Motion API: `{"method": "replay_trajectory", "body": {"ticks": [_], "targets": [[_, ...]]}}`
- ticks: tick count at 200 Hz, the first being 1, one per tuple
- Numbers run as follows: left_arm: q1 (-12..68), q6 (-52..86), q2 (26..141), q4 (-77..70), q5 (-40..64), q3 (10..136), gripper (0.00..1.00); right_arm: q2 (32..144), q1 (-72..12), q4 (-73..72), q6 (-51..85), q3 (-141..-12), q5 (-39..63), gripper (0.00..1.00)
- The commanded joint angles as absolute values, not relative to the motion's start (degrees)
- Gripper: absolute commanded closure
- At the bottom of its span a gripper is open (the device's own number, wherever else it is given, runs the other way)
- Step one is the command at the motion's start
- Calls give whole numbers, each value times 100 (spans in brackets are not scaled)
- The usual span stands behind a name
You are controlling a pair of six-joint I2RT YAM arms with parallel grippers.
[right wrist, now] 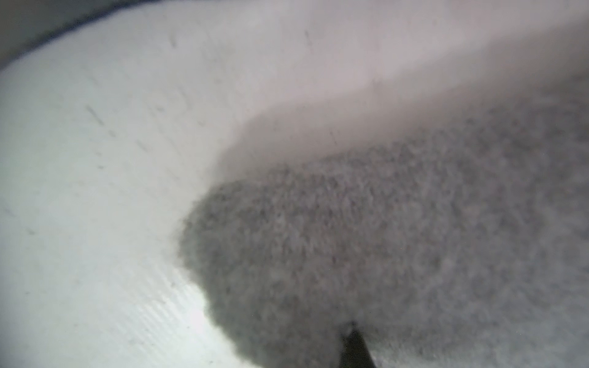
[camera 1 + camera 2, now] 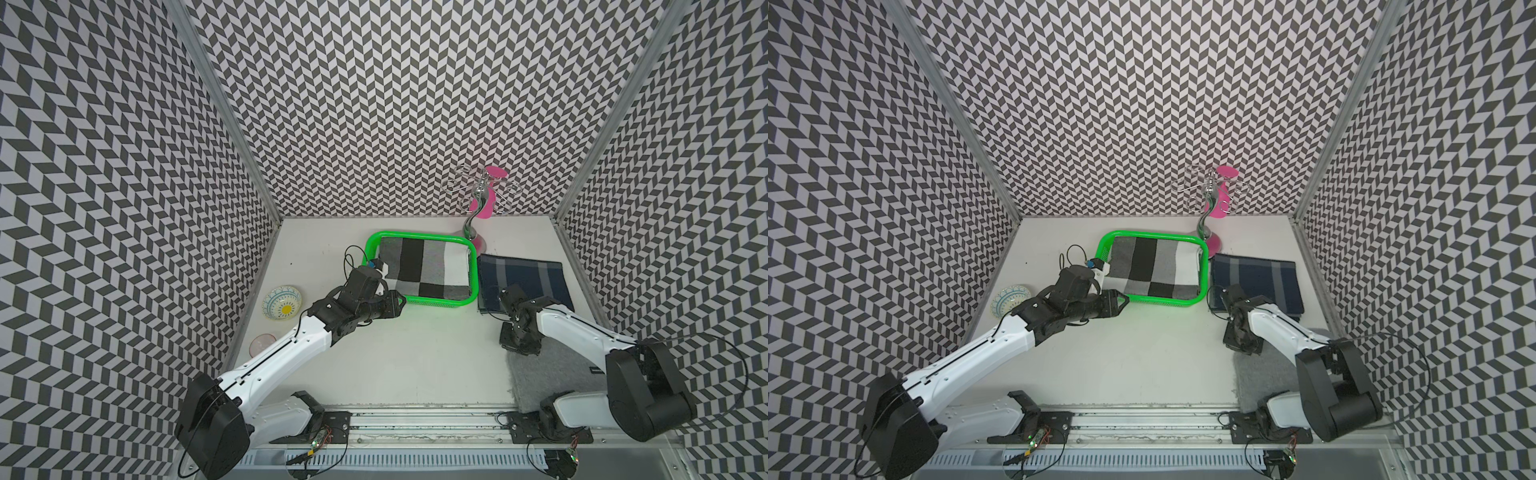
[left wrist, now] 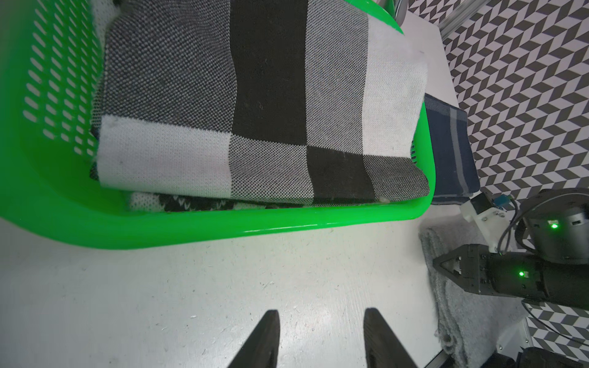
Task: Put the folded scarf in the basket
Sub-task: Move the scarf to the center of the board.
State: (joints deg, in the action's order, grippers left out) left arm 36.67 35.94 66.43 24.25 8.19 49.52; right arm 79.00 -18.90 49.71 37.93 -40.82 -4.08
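A grey fuzzy folded scarf (image 2: pixel 552 374) lies on the table at the front right. My right gripper (image 2: pixel 517 347) points down onto its far left corner and is shut on it. In the right wrist view the grey scarf (image 1: pixel 382 239) fills the space at the jaws, and only one dark fingertip (image 1: pixel 353 344) shows. The green basket (image 2: pixel 419 300) stands at the back middle and holds a black, grey and white checked scarf (image 2: pixel 424 266). My left gripper (image 3: pixel 320 315) hangs open and empty over bare table, just in front of the basket's near left corner.
A navy striped folded scarf (image 2: pixel 528 278) lies to the right of the basket, just behind the right gripper. A metal stand with a pink base (image 2: pixel 482 195) rises behind the basket. A patterned bowl (image 2: pixel 281 302) and a pinkish round lid (image 2: pixel 262 344) sit by the left wall.
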Motion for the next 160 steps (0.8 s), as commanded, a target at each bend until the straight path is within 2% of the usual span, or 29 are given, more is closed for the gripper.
{"method": "replay_trajectory", "body": {"ticks": [1,85,109,128,160], "targets": [[3665,3686,6335,2525,813,4791,54,7883,-2202,4467,4142,-4264,380,83],[3697,3980,5796,2586,985,4208,54,8115,-3551,3720,5376,-4925,1325,80],[3832,4201,5673,2449,995,3964,54,8253,-3728,3752,5347,-5021,1215,59],[4044,4415,5674,2375,943,3897,54,8077,-3738,3863,5225,-5041,1009,50],[4912,5272,5738,1725,791,3717,54,7464,-3637,4504,4938,-5260,550,48]]}}
